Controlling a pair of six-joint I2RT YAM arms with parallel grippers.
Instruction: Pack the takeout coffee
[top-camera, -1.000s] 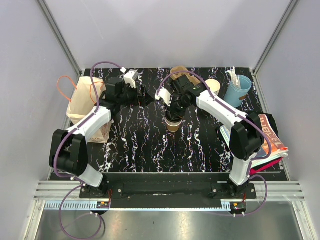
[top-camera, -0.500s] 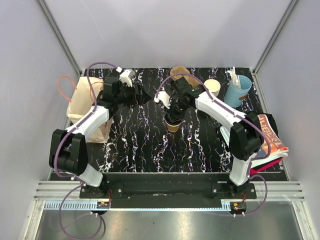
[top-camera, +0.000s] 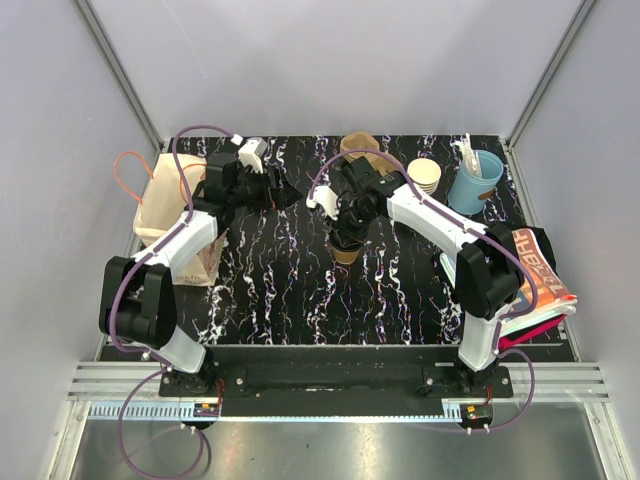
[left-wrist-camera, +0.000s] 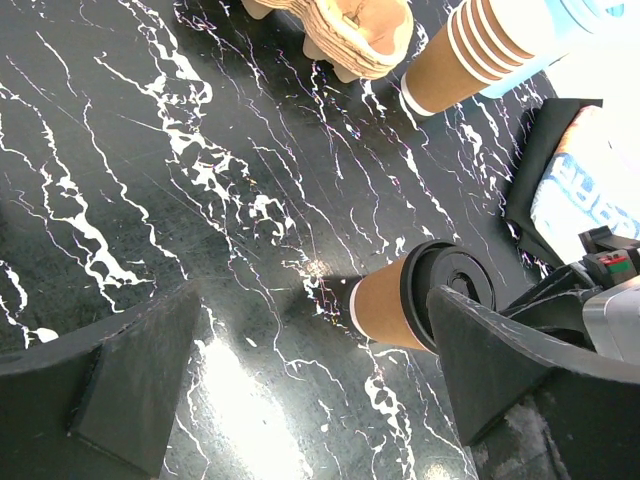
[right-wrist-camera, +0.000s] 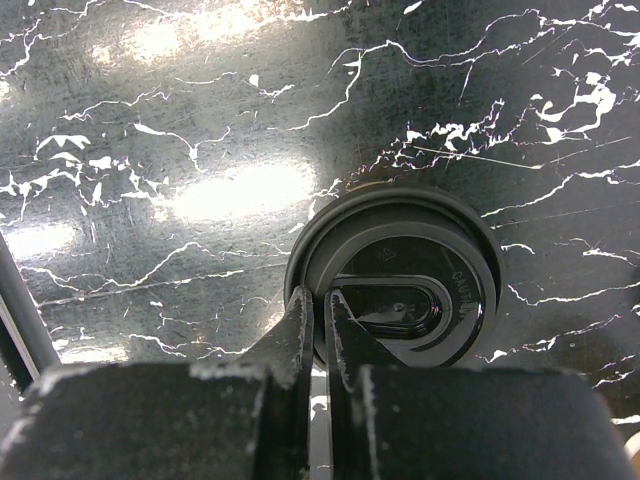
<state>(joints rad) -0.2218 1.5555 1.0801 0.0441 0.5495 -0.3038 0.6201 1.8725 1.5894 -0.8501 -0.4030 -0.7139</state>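
The takeout coffee (top-camera: 346, 250), a tan paper cup with a black lid, stands upright mid-table. In the right wrist view the lid (right-wrist-camera: 420, 285) sits on the cup. My right gripper (right-wrist-camera: 320, 296) hangs just above it, its tips pinched on the lid's left rim with only a thin slit between them. From above, the right gripper (top-camera: 346, 230) covers the cup's top. My left gripper (top-camera: 280, 192) hovers left of the cup, wide open and holding nothing. In the left wrist view, the cup (left-wrist-camera: 392, 312) shows by the right finger (left-wrist-camera: 500, 370).
A brown paper bag (top-camera: 160, 212) with orange handles stands at the left edge. At the back are a cardboard cup carrier (top-camera: 358, 146), a stack of nested tan cups (top-camera: 425, 175) and a light blue cup (top-camera: 476, 180). Magazines (top-camera: 545, 270) lie at the right.
The right arm has lowered slightly over the cup. The left wrist has stayed nearly still. The cup has stayed in place.
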